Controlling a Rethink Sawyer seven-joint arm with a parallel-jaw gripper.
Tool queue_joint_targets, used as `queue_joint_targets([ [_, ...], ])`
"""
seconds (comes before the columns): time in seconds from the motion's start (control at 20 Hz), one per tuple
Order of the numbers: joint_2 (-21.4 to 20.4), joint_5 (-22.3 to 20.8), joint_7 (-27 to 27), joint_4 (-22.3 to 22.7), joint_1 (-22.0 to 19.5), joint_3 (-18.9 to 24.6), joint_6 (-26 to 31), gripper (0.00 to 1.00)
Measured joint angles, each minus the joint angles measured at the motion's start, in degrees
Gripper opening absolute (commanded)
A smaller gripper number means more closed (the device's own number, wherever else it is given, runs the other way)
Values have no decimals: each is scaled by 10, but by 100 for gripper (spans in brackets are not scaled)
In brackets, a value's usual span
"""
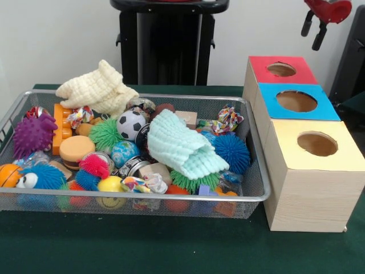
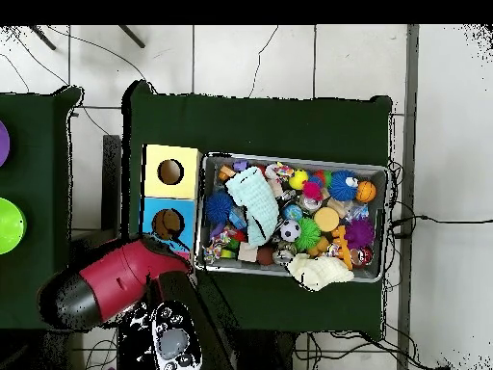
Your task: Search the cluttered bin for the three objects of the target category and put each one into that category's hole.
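Note:
The silver wire-mesh bin (image 1: pixel 259 197) sits on the green table, packed with toys; it also shows in the overhead view (image 2: pixel 294 158). No striped tiger or tan bear plush shows clearly; a mint cloth (image 1: pixel 182 147) and a cream cloth (image 1: pixel 100 87) cover part of the pile. The red-panelled hole (image 1: pixel 281 69) tops the farthest wooden box, right of the bin. My gripper (image 1: pixel 312 35) hangs at the top right, above and behind that box, open and empty. In the overhead view my red arm (image 2: pixel 116 279) covers the red box.
The blue-panelled hole (image 1: pixel 296 101) and the yellow-panelled hole (image 1: pixel 317 143) stand in line with the red one. The bin holds spiky balls (image 1: pixel 33 134), a soccer ball (image 1: pixel 131 124), rope toys (image 1: pixel 230 118) and an orange block (image 1: pixel 59 128). The black pedestal (image 1: pixel 168 43) stands behind.

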Motion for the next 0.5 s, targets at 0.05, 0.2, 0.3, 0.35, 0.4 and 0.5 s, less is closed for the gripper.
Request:
queue_joint_targets([
  [0.05,-1,0,0,-1,0,0,0,100],
  [0.2,-4,0,0,-2,2,-2,0,100],
  [0.3,-7,0,0,-2,4,-3,0,100],
  [0.35,-8,0,0,-2,6,-4,0,100],
  [0.4,-10,0,0,-2,8,-5,0,100],
  [0.5,-11,0,0,-2,9,-5,0,100],
])
